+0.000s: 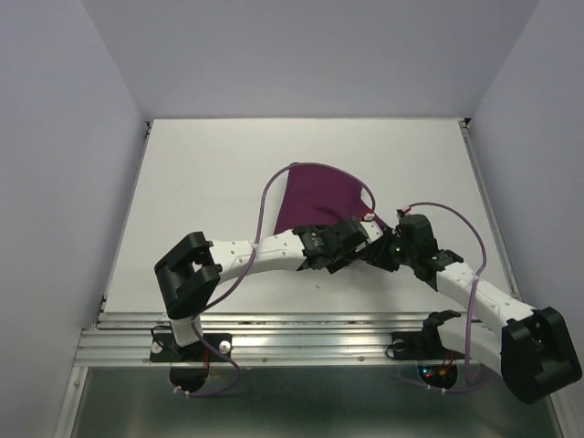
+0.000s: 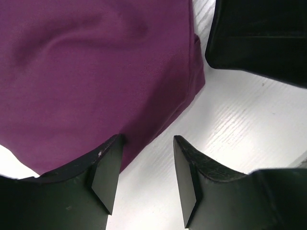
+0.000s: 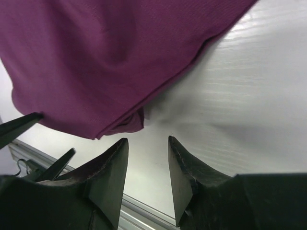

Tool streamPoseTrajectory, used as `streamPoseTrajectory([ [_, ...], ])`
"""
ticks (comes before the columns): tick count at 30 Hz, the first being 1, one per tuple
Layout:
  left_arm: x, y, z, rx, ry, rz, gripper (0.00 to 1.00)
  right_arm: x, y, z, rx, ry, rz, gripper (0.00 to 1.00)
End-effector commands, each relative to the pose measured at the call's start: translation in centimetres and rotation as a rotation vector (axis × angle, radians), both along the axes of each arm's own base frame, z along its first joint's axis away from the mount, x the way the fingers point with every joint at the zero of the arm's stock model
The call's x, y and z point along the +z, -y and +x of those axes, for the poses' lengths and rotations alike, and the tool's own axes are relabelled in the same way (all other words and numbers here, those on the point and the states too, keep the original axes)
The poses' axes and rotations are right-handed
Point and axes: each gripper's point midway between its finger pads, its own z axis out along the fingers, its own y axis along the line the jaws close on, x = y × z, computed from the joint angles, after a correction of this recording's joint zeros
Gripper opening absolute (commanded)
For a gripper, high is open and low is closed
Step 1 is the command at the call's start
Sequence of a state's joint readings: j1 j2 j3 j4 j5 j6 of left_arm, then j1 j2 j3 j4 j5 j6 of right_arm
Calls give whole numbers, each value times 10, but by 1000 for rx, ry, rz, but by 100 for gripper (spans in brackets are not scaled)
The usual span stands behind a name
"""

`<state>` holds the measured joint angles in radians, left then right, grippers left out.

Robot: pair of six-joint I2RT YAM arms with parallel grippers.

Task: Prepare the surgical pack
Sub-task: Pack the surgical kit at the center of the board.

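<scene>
Two robot arms meet at the near edge of the purple cloth wrap point(image 1: 319, 196), which lies folded on the white bench point(image 1: 201, 173). The left hand point(image 2: 144, 175) is spread, one finger at the hem, gripping nothing. The right hand point(image 3: 147, 165) gapes empty just short of a folded corner. Closing from here may catch a single layer or bare bench, and the crowded hands could knock together

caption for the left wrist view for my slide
Open left gripper poised at the purple cloth edge on the white table.
</scene>
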<state>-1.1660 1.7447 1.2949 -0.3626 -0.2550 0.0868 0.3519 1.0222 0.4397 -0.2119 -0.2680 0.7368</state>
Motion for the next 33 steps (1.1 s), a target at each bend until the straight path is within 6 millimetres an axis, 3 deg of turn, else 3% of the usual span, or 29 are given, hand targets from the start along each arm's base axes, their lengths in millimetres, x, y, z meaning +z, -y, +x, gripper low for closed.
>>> streamPoseTrajectory([
  [1, 9, 3, 11, 41, 70, -11, 57, 12, -18, 9, 32, 68, 97, 45],
  [7, 12, 5, 20, 73, 105, -17, 49, 4, -24, 16, -1, 62, 137, 43],
  [10, 14, 4, 24, 92, 126, -19, 35, 2, -22, 21, -52, 75, 154, 43],
  [11, 15, 4, 25, 97, 131, -20, 28, 2, -22, 21, -60, 76, 160, 43],
  [12, 14, 4, 25, 101, 133, -19, 11, 2, -22, 22, -64, 81, 166, 42],
  [14, 13, 4, 27, 106, 131, -22, 0, 4, -23, 24, -66, 84, 174, 42],
  [23, 21, 0, 33, 137, 142, -59, 0, 9, -25, 17, -35, 93, 173, 41],
  [33, 36, -2, 41, 159, 146, -107, 0, 19, -34, 25, -14, 118, 198, 41],
])
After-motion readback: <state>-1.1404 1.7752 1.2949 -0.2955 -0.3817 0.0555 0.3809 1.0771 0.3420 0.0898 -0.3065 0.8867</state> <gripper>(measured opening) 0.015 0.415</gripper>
